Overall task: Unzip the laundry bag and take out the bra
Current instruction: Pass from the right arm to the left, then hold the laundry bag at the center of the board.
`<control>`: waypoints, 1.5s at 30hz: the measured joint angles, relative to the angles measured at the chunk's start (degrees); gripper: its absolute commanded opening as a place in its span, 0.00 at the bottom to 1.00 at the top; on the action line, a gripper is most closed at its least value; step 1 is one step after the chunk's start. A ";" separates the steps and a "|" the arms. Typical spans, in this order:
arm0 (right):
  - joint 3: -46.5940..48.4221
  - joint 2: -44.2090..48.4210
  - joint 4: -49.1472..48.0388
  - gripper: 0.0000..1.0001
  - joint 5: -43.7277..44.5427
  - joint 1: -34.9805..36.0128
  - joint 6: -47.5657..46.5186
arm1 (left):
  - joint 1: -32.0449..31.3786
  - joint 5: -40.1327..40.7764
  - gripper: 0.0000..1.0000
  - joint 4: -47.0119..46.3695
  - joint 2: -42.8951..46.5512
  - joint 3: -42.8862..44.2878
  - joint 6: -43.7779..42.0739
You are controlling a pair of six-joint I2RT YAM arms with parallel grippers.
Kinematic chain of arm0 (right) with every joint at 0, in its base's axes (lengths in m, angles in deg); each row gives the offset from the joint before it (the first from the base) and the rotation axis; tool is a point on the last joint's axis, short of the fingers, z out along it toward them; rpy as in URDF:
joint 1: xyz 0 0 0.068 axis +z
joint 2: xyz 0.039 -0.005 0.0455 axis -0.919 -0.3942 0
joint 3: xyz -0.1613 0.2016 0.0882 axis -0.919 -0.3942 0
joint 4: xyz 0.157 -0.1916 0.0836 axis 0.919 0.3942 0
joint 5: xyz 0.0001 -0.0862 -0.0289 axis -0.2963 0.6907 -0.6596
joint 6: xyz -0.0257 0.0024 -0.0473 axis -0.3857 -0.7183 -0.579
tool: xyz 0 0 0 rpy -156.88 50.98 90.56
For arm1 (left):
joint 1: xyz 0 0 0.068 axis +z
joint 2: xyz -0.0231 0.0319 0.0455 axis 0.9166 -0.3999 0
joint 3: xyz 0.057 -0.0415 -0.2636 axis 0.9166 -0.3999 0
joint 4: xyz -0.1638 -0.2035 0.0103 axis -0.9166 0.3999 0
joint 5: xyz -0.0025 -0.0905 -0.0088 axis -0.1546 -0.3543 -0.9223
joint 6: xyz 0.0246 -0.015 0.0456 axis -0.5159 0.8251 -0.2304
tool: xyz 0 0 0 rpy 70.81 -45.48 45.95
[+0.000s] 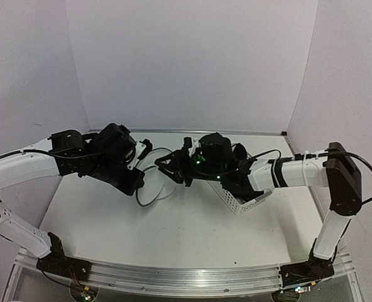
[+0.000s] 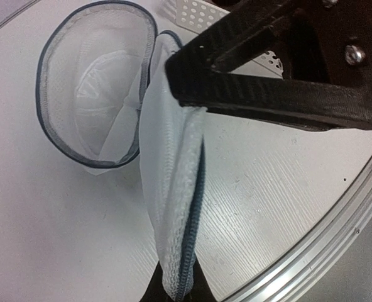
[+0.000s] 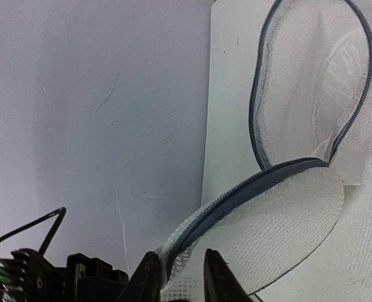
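The laundry bag (image 1: 153,180) sits mid-counter (image 1: 173,233) between both arms, its round end gaping open. The left fingers (image 2: 149,294) pinch its zipper edge, and the right fingers (image 3: 220,283) are opening around the mesh.

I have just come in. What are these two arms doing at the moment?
Both arms are working on the laundry bag, which is stretched between them. The right gripper is opening around its mesh edge beside the zipper, and the left gripper holds another part of the flap. The bag is already unzipped and its round opening gapes. No bra shows in any view, inside the bag or outside it.
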 measured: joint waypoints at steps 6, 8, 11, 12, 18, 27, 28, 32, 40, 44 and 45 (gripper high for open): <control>-5.75 5.81 -0.37 0.48 -0.87 -0.04 -4.66 | -0.24 0.00 0.00 5.84 -0.68 6.34 1.07; -8.57 9.11 -0.39 0.53 -1.09 0.00 -7.52 | -0.26 -0.02 0.00 7.78 -1.31 9.42 1.18; -12.44 14.12 -0.13 0.60 -1.20 0.02 -11.98 | -0.26 0.09 0.00 9.57 -2.69 13.99 1.55; -13.70 15.67 0.00 0.62 -1.22 0.02 -13.60 | -0.26 0.13 0.00 9.99 -3.21 15.50 1.68; -21.88 23.23 0.55 0.74 -1.07 0.02 -22.80 | -0.26 0.17 0.00 12.83 -6.60 19.87 2.67; -29.40 29.49 3.43 0.77 0.11 0.13 -38.73 | -0.26 -0.83 0.00 16.65 -10.95 24.70 4.00; -29.46 29.51 3.69 0.77 0.26 0.22 -40.89 | -0.26 -1.22 0.00 17.14 -11.04 25.38 4.15; -29.46 29.03 3.67 0.77 1.95 1.44 -49.90 | -0.26 -3.04 0.00 18.08 -11.04 27.02 4.66; -29.46 21.94 -4.15 0.70 8.17 4.68 -65.40 | -0.26 -8.02 0.00 19.02 -10.73 27.06 5.77; -30.21 16.55 -12.15 0.71 12.81 6.60 -73.70 | -0.26 -10.75 0.00 19.12 -8.85 26.05 6.40; -30.67 15.15 -14.47 0.71 13.90 7.26 -75.95 | -0.26 -11.30 0.00 19.12 -8.26 25.88 6.69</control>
